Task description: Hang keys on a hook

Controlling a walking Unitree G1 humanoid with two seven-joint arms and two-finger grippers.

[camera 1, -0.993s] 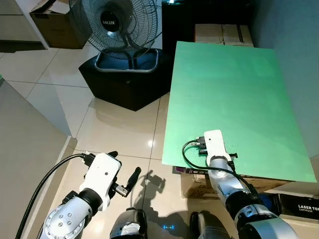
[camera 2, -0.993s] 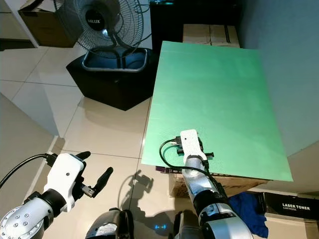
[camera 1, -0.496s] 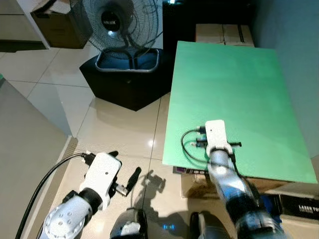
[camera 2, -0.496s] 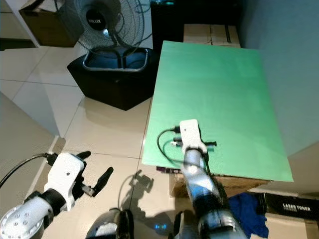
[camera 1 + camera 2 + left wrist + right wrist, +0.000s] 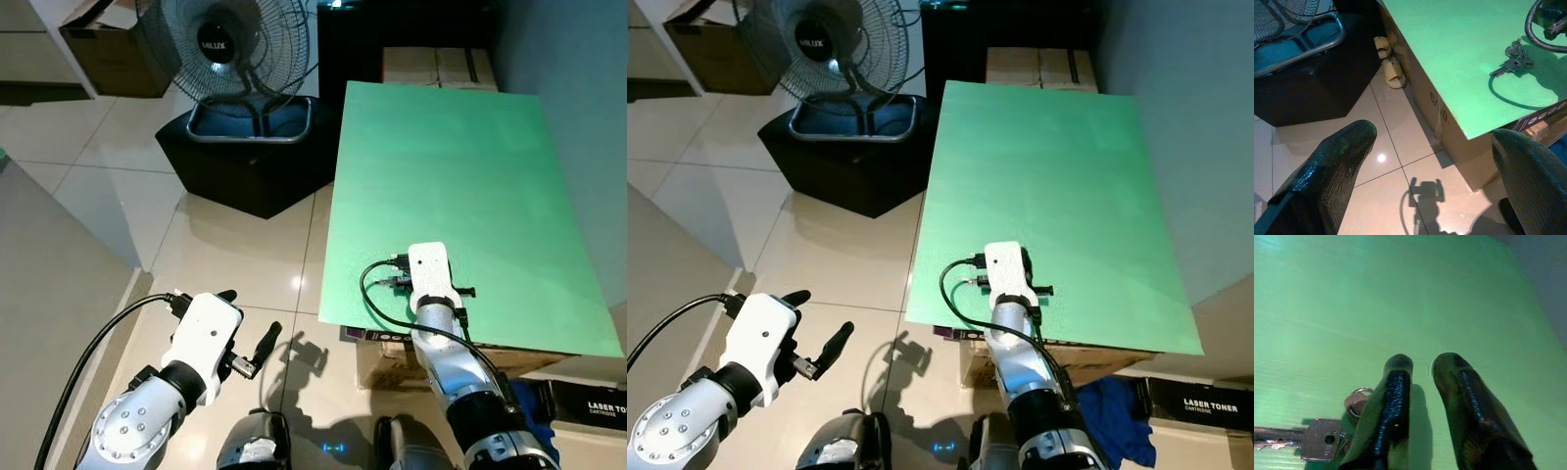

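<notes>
Right claw (image 5: 1420, 363) fingers narrowly apart over green board (image 5: 460, 166), keys (image 5: 1327, 433) just beside one finger, ungripped

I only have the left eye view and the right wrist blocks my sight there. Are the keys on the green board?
Observer: Yes. In the left wrist view the keys lie flat on the green board, near its front edge.
Operator: Has the right gripper got them?
Observer: No. In the right wrist view the right gripper has a narrow gap with nothing in it, and the keys lie beside one finger.
Operator: Anything on the floor by the board?
Observer: A pair of pale slippers lies on the floor against the cardboard box under the board.
</notes>
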